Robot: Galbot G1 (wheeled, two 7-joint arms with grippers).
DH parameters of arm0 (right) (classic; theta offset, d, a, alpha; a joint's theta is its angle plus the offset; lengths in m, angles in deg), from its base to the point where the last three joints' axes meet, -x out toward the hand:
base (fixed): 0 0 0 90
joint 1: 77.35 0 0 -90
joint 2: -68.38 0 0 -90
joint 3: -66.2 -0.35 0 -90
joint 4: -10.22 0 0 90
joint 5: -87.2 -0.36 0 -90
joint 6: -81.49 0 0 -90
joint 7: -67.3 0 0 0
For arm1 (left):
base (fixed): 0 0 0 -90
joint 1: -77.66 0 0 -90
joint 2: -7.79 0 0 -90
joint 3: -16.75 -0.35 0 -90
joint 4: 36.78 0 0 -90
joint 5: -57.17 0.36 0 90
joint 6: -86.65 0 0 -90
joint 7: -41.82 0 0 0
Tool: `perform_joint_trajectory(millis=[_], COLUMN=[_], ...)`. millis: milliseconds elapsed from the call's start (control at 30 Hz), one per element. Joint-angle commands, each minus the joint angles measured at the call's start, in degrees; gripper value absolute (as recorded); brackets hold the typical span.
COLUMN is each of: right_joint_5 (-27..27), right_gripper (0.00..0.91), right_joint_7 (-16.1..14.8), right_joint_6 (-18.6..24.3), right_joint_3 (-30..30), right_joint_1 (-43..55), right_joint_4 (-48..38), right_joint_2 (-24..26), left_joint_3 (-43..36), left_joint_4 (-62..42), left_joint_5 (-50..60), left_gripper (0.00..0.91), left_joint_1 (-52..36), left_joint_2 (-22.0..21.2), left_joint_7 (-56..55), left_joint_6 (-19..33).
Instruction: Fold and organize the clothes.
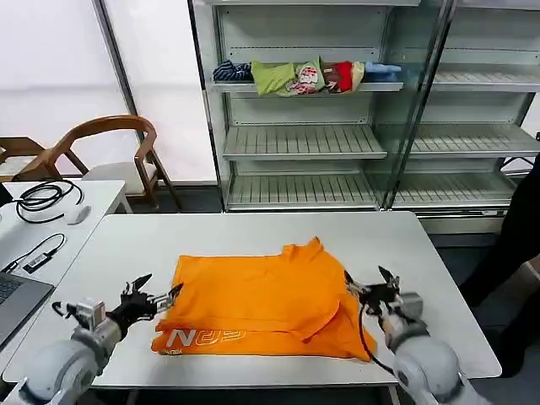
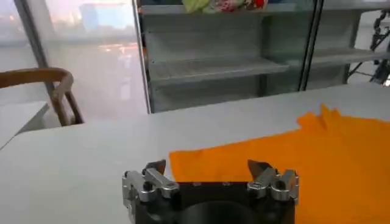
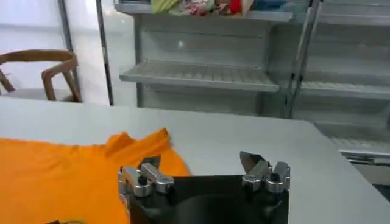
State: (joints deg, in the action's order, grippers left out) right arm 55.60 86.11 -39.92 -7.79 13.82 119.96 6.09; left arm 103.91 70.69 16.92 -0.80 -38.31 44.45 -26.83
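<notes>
The left gripper (image 1: pixel 153 291) is hovering low over the near left part of the white table (image 1: pixel 253 232), its arm reaching in from the near left corner and its fingers pointing right, toward the shirt; the jaws are standing apart, with nothing between them, as the left wrist view (image 2: pixel 207 165) is showing. Just to its right, the orange T-shirt (image 1: pixel 270 308) is lying partly folded across the middle of the table, its white lettering (image 1: pixel 198 337) facing up along the near left edge and its collar peaking at the far side; the left edge of the cloth is sitting just beside the left gripper's fingertips, and whether they are touching is not clear. On the shirt's right, the right gripper (image 1: pixel 371 285) is poised at the cloth's right edge, its arm coming in from the near right corner, its jaws likewise spread wide and gripping nothing in the right wrist view (image 3: pixel 201 161), with the orange fabric lying just beneath and beside one finger.
</notes>
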Motion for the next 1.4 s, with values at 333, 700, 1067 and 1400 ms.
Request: perform_joint_trajectory(millis=[333,700,1067,1400], right_joint_5=[-1.34,2.49,3.55,3.63], right_gripper=[0.907,0.907,0.907,0.907], right_joint_7=[1.07,-2.46,-3.83,-3.83], right_joint_6=[-1.42,1.75,2.58,2.73], right_joint_3=[11.79,11.57,11.64,11.84], right_joint_1=[24.37,28.92,30.39,30.12], right_joint_4=[-28.65,-40.48,-45.47,-45.82], right_joint_2=[-9.83,-14.68,-16.71,-17.09], left_joint_3=[-15.4,-18.36,-18.7,-18.96], left_joint_4=[-23.06,-28.61,-30.75,-32.75], left_joint_5=[-0.2,0.41,0.83,1.2], left_gripper=[0.907,0.907,0.907,0.907], left_joint_1=[-23.64,-28.3,-28.89,-30.12], left_joint_2=[-2.57,-4.73,-5.17,-5.96], left_joint_7=[2.16,3.04,3.59,3.52], left_joint_6=[0.35,0.06,-0.65,-0.49])
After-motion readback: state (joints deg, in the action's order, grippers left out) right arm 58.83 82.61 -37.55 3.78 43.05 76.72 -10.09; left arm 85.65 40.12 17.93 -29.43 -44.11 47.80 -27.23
